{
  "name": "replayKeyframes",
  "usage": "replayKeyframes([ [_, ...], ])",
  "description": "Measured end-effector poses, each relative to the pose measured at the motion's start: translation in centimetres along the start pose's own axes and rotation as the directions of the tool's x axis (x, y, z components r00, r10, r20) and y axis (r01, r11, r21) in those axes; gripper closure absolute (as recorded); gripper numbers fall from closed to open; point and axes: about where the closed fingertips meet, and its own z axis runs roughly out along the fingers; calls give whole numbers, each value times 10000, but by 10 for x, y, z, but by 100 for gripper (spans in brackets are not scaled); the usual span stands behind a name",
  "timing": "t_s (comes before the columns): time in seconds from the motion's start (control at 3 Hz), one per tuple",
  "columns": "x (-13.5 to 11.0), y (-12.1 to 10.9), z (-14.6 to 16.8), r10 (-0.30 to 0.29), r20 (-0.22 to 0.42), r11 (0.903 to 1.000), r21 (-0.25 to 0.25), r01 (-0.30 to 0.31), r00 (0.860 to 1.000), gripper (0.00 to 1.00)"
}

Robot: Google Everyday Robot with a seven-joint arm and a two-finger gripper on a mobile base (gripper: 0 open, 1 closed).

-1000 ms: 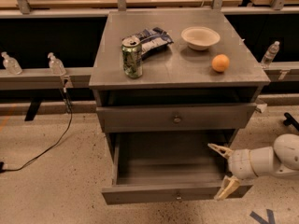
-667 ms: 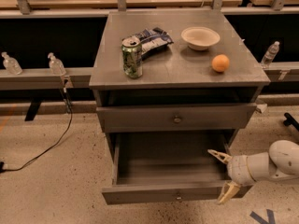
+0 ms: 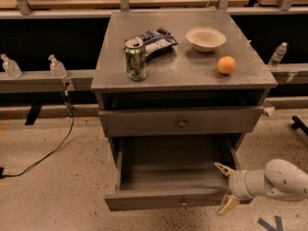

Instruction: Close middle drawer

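The middle drawer (image 3: pixel 168 199) is a grey metal drawer pulled far out of the cabinet, with its bare tray showing and a small round knob (image 3: pixel 183 203) at the centre of its low front panel. My gripper (image 3: pixel 224 187) is at the drawer's front right corner. It is open, with one tan finger (image 3: pixel 222 168) over the tray inside and the other finger (image 3: pixel 227 206) outside the front panel. It holds nothing. The white arm (image 3: pixel 281 179) comes in from the right.
The drawer above (image 3: pixel 182 121) is partly open. On the cabinet top (image 3: pixel 192 66) stand a green can (image 3: pixel 135 58), a chip bag (image 3: pixel 154 40), a white bowl (image 3: pixel 205 38) and an orange (image 3: pixel 226 65). A black cable (image 3: pixel 53 150) lies on the floor at the left.
My gripper has moved a little down and toward the drawer's front panel, and now straddles it. The drawer has not visibly moved.
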Motion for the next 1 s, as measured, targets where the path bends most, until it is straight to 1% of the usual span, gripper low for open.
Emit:
replayKeyframes([
  [0.33,0,0,0,0,2,10000,-3,0,10000,0],
  [0.67,-3,2,10,26,182,9998,-206,-22,9998,0],
  [1.0,-10,-4,31,-222,257,9997,-124,226,9994,0],
])
